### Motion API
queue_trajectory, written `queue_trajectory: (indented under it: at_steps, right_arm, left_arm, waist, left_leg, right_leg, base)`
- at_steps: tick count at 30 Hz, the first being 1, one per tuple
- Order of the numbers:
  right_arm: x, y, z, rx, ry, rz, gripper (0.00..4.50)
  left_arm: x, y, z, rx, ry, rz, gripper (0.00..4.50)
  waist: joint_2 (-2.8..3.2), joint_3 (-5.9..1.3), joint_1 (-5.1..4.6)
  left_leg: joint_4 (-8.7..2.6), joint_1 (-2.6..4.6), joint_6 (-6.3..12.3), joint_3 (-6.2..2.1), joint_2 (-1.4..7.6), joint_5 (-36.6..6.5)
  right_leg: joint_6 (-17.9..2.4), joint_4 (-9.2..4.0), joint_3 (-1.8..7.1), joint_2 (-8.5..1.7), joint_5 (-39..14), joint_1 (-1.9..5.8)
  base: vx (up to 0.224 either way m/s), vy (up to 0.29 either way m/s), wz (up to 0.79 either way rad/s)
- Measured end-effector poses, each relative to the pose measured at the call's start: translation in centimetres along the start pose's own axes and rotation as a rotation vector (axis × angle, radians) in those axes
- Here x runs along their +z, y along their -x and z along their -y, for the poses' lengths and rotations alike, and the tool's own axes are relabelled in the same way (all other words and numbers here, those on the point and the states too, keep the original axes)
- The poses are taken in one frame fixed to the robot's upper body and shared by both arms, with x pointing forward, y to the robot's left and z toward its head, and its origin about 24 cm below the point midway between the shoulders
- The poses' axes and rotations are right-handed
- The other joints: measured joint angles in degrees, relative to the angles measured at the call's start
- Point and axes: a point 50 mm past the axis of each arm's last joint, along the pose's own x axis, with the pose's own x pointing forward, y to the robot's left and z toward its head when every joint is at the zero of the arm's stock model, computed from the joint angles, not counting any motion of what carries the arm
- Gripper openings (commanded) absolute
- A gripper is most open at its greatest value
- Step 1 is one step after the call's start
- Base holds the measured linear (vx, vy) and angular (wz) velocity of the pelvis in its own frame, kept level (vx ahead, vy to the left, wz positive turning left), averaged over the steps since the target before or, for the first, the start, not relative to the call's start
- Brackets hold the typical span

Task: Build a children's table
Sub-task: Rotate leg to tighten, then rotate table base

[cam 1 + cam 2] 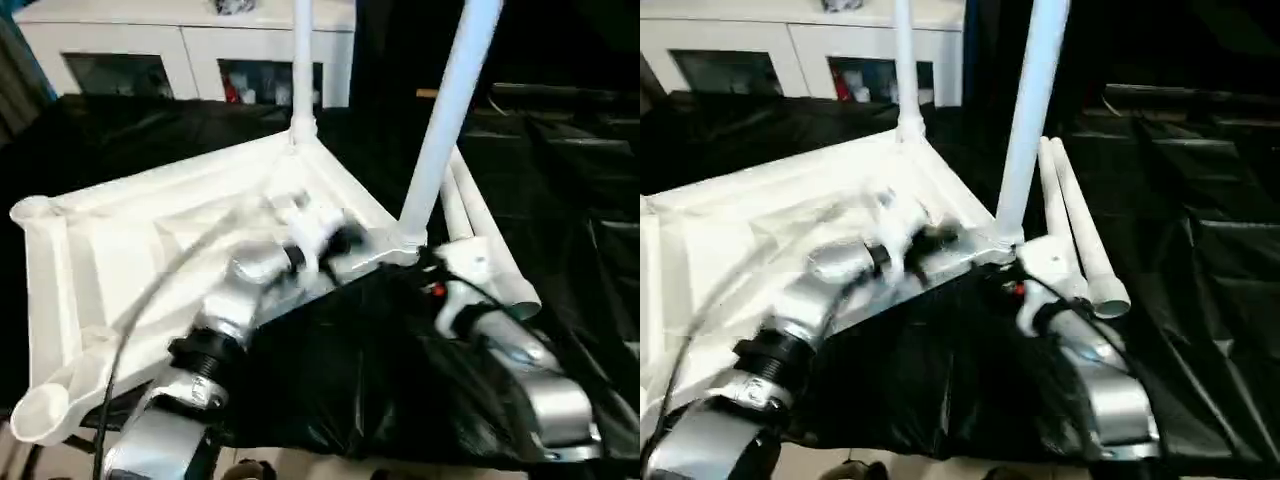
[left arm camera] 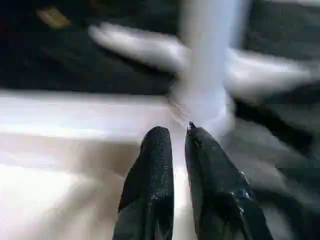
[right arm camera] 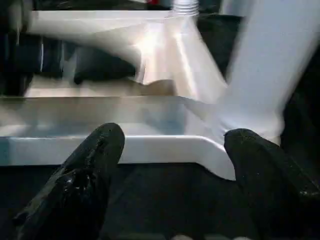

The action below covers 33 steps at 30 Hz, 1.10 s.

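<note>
Cabinet (image 1: 190,45): white, glass-fronted compartments, along the far side.
Sheeting (image 1: 360,370): black, glossy, creased, covers the work surface.
Inside cabinet: red item (image 1: 232,92).

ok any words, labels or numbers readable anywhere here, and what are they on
None can be read.
White plastic square tabletop, lying underside up: no print seen.
Two standing white tubular legs: plain.
Two loose white tubular legs on the black plastic sheet: plain.
White cabinet with glass-fronted compartments: red items inside, too blurred to read.
</note>
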Motion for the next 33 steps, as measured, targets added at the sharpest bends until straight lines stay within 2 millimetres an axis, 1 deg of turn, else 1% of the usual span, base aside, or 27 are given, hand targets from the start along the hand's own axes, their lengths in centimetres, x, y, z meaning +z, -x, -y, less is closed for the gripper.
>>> queue_trajectory:
  at_steps: [1, 2, 4, 6, 7, 8, 10, 11, 13, 15, 17, 19, 20, 22, 26, 28, 31, 33]
  right_arm:
    - [0.1, -0.2, -0.1, 0.009, 0.005, -0.006, 3.68]
    - [0.2, -0.3, -0.1, 0.013, 0.013, -0.016, 3.68]
    - [0.0, -0.4, -0.2, 0.022, 0.021, -0.04, 3.68]
    - [-0.5, -0.5, -0.2, 0.028, 0.036, -0.077, 3.68]
    - [-0.6, -0.5, -0.4, 0.035, 0.044, -0.091, 3.68]
    - [-1.1, -0.5, -0.7, 0.052, 0.057, -0.132, 3.68]
    - [-1.6, -0.6, -1.0, 0.072, 0.057, -0.169, 3.68]
    - [-1.8, -0.6, -1.1, 0.083, 0.055, -0.189, 3.68]
    - [-2.0, -0.5, -1.0, 0.091, 0.053, -0.209, 3.68]
    - [-2.0, -0.6, -1.0, 0.096, 0.054, -0.215, 3.68]
    - [-1.7, -1.0, -1.3, 0.109, 0.059, -0.208, 3.68]
    - [-1.5, -1.3, -1.3, 0.112, 0.064, -0.21, 3.68]
    - [-1.8, -1.4, -1.1, 0.108, 0.061, -0.222, 3.68]
    - [-2.3, -1.8, -1.2, 0.107, 0.049, -0.246, 3.68]
    - [-2.5, -2.5, -1.3, 0.102, 0.056, -0.268, 3.68]
    - [-2.5, -2.9, -1.3, 0.099, 0.063, -0.284, 3.68]
    - [-2.3, -3.6, -1.2, 0.083, 0.068, -0.289, 3.68]
    - [-2.3, -4.1, -1.3, 0.081, 0.059, -0.29, 3.68]
  left_arm:
    - [0.6, 0.5, -0.9, 0.048, -0.006, 0.021, 0.63]
    - [1.0, 1.3, -2.0, 0.103, -0.017, 0.038, 0.63]
    - [1.3, 2.5, -3.2, 0.167, -0.033, 0.045, 0.63]
    - [1.1, 3.7, -4.0, 0.22, -0.037, 0.032, 0.63]
    - [1.0, 4.2, -4.1, 0.235, -0.038, 0.023, 0.63]
    - [0.5, 5.4, -4.8, 0.282, -0.036, -0.013, 0.63]
    - [-0.2, 7.2, -5.7, 0.343, -0.075, -0.091, 0.63]
    - [-0.8, 8.6, -6.4, 0.404, -0.093, -0.153, 0.63]
    - [-1.6, 10.5, -7.6, 0.5, -0.101, -0.232, 0.63]
    - [-1.7, 11.8, -8.3, 0.563, -0.119, -0.273, 0.63]
    - [-1.8, 13.6, -8.9, 0.634, -0.17, -0.344, 0.63]
    - [-2.0, 15.4, -9.4, 0.703, -0.197, -0.409, 0.63]
    - [-2.2, 16.1, -9.5, 0.736, -0.203, -0.442, 0.63]
    - [-2.5, 17.1, -9.6, 0.761, -0.209, -0.485, 0.63]
    - [-3.7, 17.9, -9.4, 0.761, -0.193, -0.56, 0.63]
    - [-4.3, 17.9, -9.2, 0.73, -0.183, -0.599, 0.63]
    - [-5.8, 17.8, -8.7, 0.625, -0.151, -0.677, 0.63]
    - [-6.1, 17.8, -8.5, 0.575, -0.151, -0.706, 0.63]
  waist:
    - [-0.15, 0.0, -0.06]
    - [-0.49, -0.08, -0.04]
    - [-1.02, -0.27, 0.17]
    - [-1.28, -0.29, 0.67]
    - [-1.3, -0.3, 0.72]
    - [-1.51, -0.2, 0.89]
    - [-1.84, -0.07, 1.05]
    - [-1.97, -0.03, 1.07]
    - [-2.07, 0.03, 1.21]
    - [-2.28, 0.04, 1.63]
    - [-2.51, 0.01, 1.56]
    - [-2.62, -0.02, 1.54]
    - [-2.67, -0.05, 1.6]
    - [-2.72, -0.04, 1.78]
    - [-2.74, -0.02, 2.35]
    - [-2.63, 0.04, 2.53]
    - [-2.64, 0.04, 2.64]
    - [-2.67, -0.05, 2.64]
  left_leg:
    - [0.01, 0.0, 0.0, 0.01, 0.0, 0.0]
    - [0.03, 0.0, 0.0, 0.01, -0.01, 0.0]
    - [0.04, 0.0, 0.0, 0.01, -0.01, 0.0]
    - [0.15, -0.06, 0.0, 0.02, 0.0, 0.0]
    - [0.17, -0.06, 0.01, 0.03, 0.0, 0.0]
    - [0.18, -0.11, 0.03, 0.05, -0.01, 0.0]
    - [0.18, -0.11, 0.02, 0.04, 0.03, 0.0]
    - [0.18, -0.09, 0.0, 0.04, 0.06, 0.0]
    - [0.2, -0.09, -0.03, 0.04, 0.06, 0.0]
    - [0.24, -0.07, -0.04, 0.03, 0.05, 0.0]
    - [0.3, 0.0, -0.09, 0.02, 0.05, 0.0]
    - [0.3, 0.05, -0.12, 0.0, 0.04, 0.1]
    - [0.3, 0.1, -0.13, -0.02, 0.03, 0.1]
    - [0.31, 0.13, -0.16, -0.03, 0.03, 0.1]
    - [0.33, 0.2, -0.35, -0.13, 0.01, 0.2]
    - [0.31, 0.21, -0.38, -0.17, 0.01, 0.2]
    - [0.28, 0.26, -0.43, -0.23, 0.01, 0.2]
    - [0.28, 0.36, -0.45, -0.25, 0.01, 0.2]
  right_leg:
    - [0.0, 0.0, 0.02, 0.0, 0.0, 0.0]
    - [0.0, -0.01, 0.03, 0.0, 0.0, 0.0]
    - [0.1, -0.01, 0.03, 0.0, -0.1, 0.0]
    - [0.2, -0.02, 0.06, 0.0, -0.1, 0.0]
    - [0.2, -0.02, 0.08, 0.0, -0.2, 0.0]
    - [0.2, -0.02, 0.09, 0.0, -0.2, -0.03]
    - [0.2, 0.02, 0.08, 0.03, -0.2, -0.06]
    - [0.2, 0.04, 0.08, 0.04, -0.2, -0.06]
    - [0.2, 0.09, 0.08, 0.04, -0.2, -0.06]
    - [0.2, 0.12, 0.08, 0.02, -0.2, 0.01]
    - [0.3, 0.28, 0.12, 0.02, -0.2, 0.03]
    - [0.3, 0.33, 0.13, 0.02, -0.2, 0.05]
    - [0.3, 0.36, 0.13, 0.02, -0.2, 0.09]
    - [0.3, 0.46, 0.14, 0.02, -0.2, 0.11]
    - [0.4, 0.81, 0.16, 0.01, -0.3, 0.05]
    - [0.5, 0.85, 0.15, 0.03, -0.3, 0.03]
    - [0.6, 0.94, 0.14, 0.04, -0.4, 0.0]
    - [0.5, 0.96, 0.13, 0.04, -0.4, 0.07]
  base:
    - [0.0, 0.0, 0.0]
    - [0.0, 0.0, 0.0]
    - [0.0, 0.0, 0.0]
    - [0.0, 0.0, 0.0]
    - [0.0, 0.0, 0.0]
    - [0.0, 0.0, 0.0]
    - [0.0, 0.0, 0.0]
    - [0.0, 0.0, 0.0]
    - [0.0, 0.0, 0.0]
    - [0.0, 0.0, 0.0]
    - [0.0, 0.0, 0.0]
    - [0.0, 0.0, 0.0]
    - [0.0, 0.0, 0.0]
    - [0.0, 0.0, 0.0]
    - [0.0, 0.0, 0.0]
    - [0.0, 0.0, 0.0]
    - [0.0, 0.0, 0.0]
    - [0.0, 0.0, 0.0]
